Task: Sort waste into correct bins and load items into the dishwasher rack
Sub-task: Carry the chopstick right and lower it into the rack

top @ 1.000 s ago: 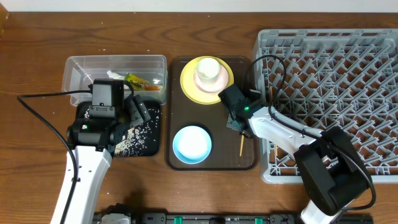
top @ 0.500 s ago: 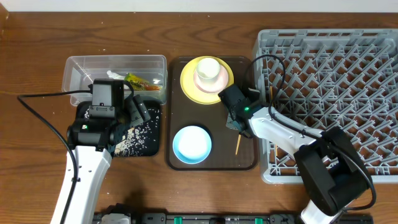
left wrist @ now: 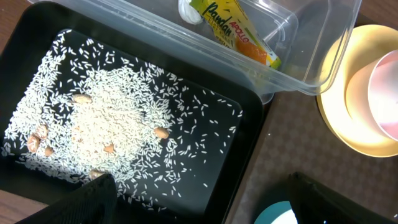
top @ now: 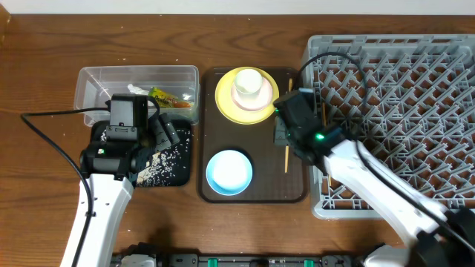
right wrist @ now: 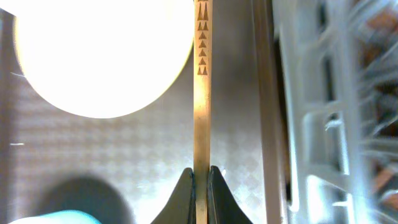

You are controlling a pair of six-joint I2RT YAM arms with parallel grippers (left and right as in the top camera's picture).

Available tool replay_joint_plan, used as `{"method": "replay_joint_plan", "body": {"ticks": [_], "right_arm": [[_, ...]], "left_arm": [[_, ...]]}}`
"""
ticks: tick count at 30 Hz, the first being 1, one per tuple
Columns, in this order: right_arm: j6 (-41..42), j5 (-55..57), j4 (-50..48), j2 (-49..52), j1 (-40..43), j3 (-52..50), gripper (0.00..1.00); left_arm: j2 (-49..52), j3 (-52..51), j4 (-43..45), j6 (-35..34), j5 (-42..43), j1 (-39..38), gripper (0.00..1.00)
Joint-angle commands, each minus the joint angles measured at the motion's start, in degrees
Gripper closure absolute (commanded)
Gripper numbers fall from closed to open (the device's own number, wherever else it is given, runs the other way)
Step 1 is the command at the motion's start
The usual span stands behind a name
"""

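— Where does the overhead view sit?
— Straight above the bench (top: 44, 44), facing down, far enough to hold the brown tray (top: 263, 189) and most of the grey rack (top: 386, 52).
— The left wrist view?
— Close over the black tub (left wrist: 249, 130), tilted; the clear tub (left wrist: 298, 68) and yellow plate (left wrist: 339, 118) cross its top, both seen overhead too.
— The right?
— Very near, looking down a chopstick (right wrist: 201, 106) held in its own claw (right wrist: 200, 171); plate, tray and rack edge are shared.

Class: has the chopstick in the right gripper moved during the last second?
Yes. The chopstick has been lifted up off the brown tray; its lower tip now sits level with the blue bowl's middle.
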State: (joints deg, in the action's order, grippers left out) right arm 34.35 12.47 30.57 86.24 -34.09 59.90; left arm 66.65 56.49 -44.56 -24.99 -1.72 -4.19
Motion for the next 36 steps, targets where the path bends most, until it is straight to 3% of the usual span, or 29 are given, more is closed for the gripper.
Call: {"method": "replay_joint_plan", "body": {"ticks": [1,16,36], "right_arm": [[-6.93,2.49,0.44,-4.17,0.74,0.48,0.99],[-13.86,1.55,9.07,-6.08,11.80,0.35,0.99],[-13.84,1.42,10.86,-1.01,12.11,-0.02,0.99]], "left_arm": [[0.22,-0.39,0.02,1.01,-0.72,0.26,0.10],[0.22,-0.39,0.11,0.98,-0.72,0.26,0.10],[0.24,-0.39,0.07,0.98,-0.70,0.26,0.10]]}}
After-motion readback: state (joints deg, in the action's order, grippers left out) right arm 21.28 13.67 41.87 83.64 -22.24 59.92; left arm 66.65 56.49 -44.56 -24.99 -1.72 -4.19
